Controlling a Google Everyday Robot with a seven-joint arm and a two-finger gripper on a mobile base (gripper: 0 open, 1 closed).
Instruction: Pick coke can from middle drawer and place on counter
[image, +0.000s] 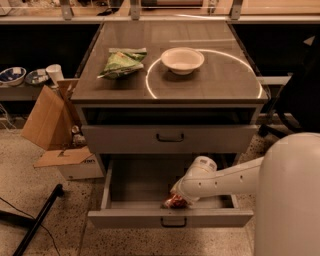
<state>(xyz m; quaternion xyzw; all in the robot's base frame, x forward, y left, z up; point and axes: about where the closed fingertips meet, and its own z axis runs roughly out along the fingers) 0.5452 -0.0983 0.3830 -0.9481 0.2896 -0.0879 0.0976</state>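
Note:
The coke can (174, 202), red with a silvery end, lies on the floor of the open middle drawer (135, 185) near its front wall. My white arm reaches down into the drawer from the right. My gripper (177, 196) sits right at the can, mostly hidden behind the wrist. Whether it holds the can does not show. The counter (215, 75) is the glossy wood-grain cabinet top above, with a bright arc of light on it.
A green snack bag (121, 62) and a white bowl (182, 60) sit on the counter. The drawer above (170, 137) is closed. A cardboard box (52, 125) stands left of the cabinet. A black pole (37, 220) lies on the floor. My white body (290, 200) fills the right.

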